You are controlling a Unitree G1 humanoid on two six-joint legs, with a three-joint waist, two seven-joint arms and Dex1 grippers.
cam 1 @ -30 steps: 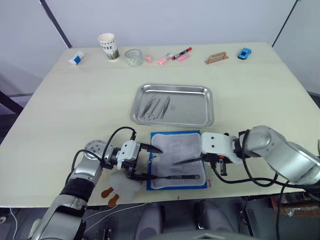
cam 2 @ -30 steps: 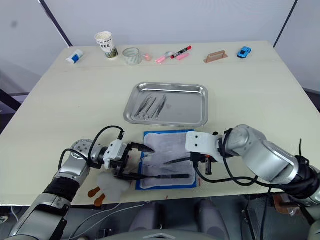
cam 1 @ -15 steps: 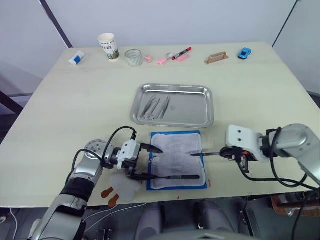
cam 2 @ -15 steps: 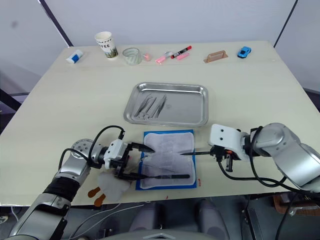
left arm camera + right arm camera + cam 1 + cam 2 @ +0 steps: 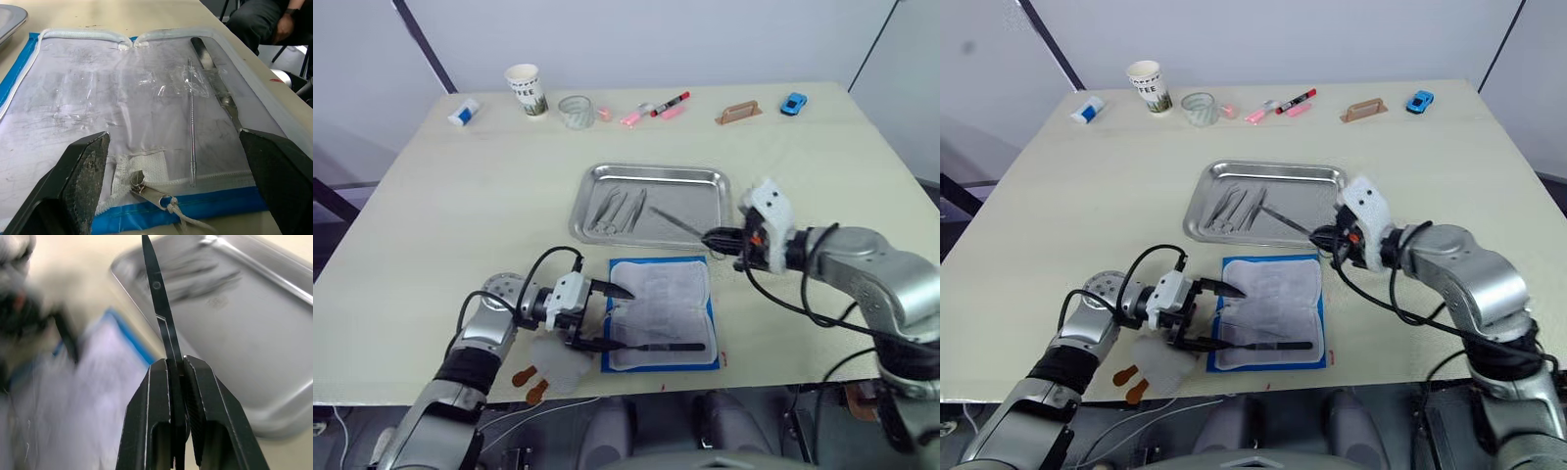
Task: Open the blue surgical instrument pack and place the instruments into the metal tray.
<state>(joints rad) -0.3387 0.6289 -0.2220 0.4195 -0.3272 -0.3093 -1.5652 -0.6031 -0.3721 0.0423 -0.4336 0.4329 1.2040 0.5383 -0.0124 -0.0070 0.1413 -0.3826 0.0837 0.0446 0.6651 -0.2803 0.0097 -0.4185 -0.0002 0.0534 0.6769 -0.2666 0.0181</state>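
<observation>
Right gripper [image 5: 717,236]: right of frame centre in the left eye view, at the tray's lower right corner; fingers clamped tight on a slim dark scissor-like instrument [image 5: 160,308].
Held instrument: its blade points up and left from the gripper, out over the metal tray [image 5: 700,177]; whether the tip touches the tray floor cannot be told.
Left gripper [image 5: 612,317]: lower left of centre, jaws spread wide, holding nothing; one finger [image 5: 80,171] over the left edge of the pack lining, the other along its lower left edge.
Blue surgical instrument pack [image 5: 661,313]: lower centre, lying open and flat on the table [image 5: 460,215], just below the tray, pale lining up with a blue border around it.
Instruments in pack: a thin probe [image 5: 191,127] and a flat-bladed handle [image 5: 217,85] lie side by side on the lining; a zip pull [image 5: 151,193] sits at the pack's left edge.
Metal tray: centre of frame; several silver tools [image 5: 617,209] lie in its left half.
Far table edge, upper frame: paper cup [image 5: 525,90], clear glass [image 5: 576,112], markers [image 5: 656,108], small blue toy car [image 5: 792,104].
</observation>
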